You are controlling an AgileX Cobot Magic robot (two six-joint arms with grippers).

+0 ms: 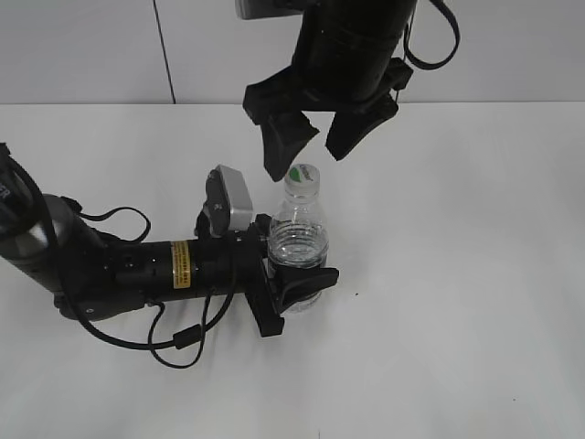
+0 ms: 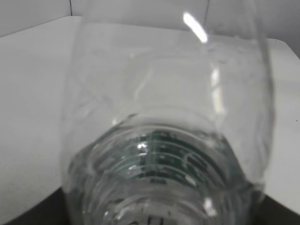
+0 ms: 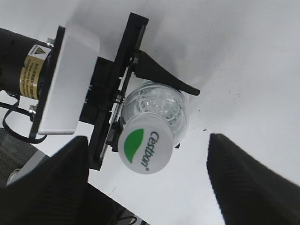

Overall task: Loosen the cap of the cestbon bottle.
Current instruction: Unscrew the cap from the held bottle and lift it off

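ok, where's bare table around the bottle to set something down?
Bare table runs right of the cestbon bottle and along the front edge. Crowded: left of it, left gripper clamped on the body, arm and cables; above the cap, the open right gripper.

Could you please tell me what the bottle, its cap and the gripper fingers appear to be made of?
The cestbon bottle looks like thin clear glossy plastic: you see through its ribbed wall, and it catches highlights. The cap seems opaque white plastic, smooth, with a green printed logo. The right gripper fingers look like matte black plastic, possibly rubbery; that stays uncertain.
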